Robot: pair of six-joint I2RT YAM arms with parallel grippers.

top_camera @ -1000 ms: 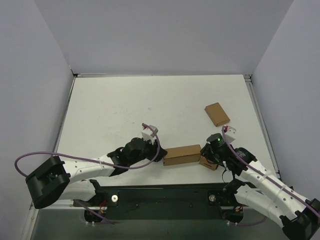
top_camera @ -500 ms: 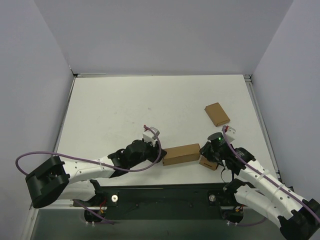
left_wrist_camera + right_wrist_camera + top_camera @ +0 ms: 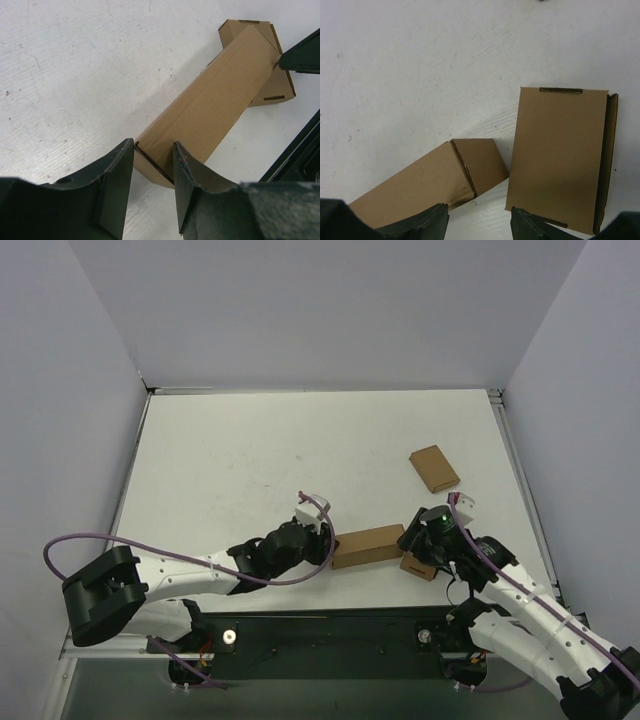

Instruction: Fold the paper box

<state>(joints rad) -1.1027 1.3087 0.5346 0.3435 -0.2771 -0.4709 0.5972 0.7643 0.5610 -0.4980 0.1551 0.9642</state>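
Left tool astride paper box end

You've got bright, even light on the white table, just a soft shadow along the upper left side of the paper box, and the fingers at the bottom of both wrist views are dark and blurry.

White segmented left arm, matching white right arm, black joint housings, purple cable along each, green light on the right wrist, matte black wedge-shaped fingers, black base plate.
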